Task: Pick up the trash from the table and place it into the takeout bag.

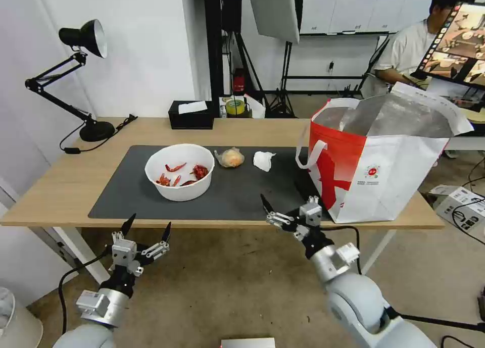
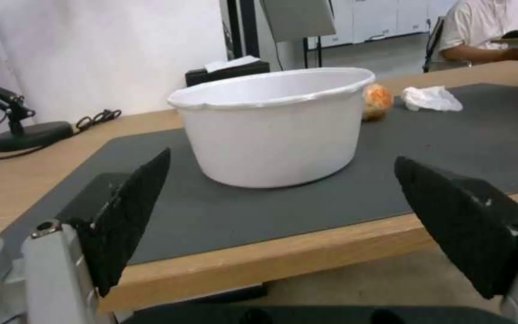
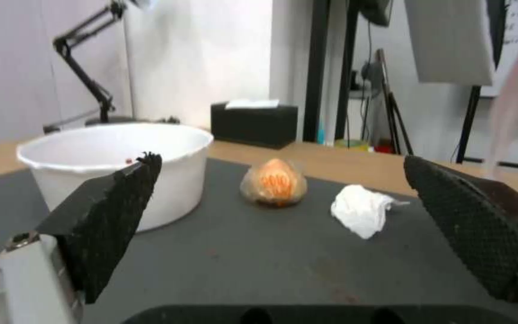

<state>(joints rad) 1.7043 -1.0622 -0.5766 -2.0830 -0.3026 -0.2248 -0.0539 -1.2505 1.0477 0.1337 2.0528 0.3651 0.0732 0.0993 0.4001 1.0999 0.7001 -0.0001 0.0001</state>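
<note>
Bowl (image 1: 180, 171), food bag (image 1: 230, 157), tissue (image 1: 263, 160) left of takeout bag (image 1: 384, 171); we see left gripper (image 1: 147, 226) and right gripper (image 1: 288, 202) spread, seemingly empty.

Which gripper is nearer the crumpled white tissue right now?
Right. The right gripper, open, hovers over the table's near edge just in front of the crumpled white tissue. The left gripper, open, hangs off the table edge, in front of the white bowl.

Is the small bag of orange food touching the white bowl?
Apart. The right wrist view shows bare dark mat between the small bag of orange food and the white bowl; the head view agrees.
</note>
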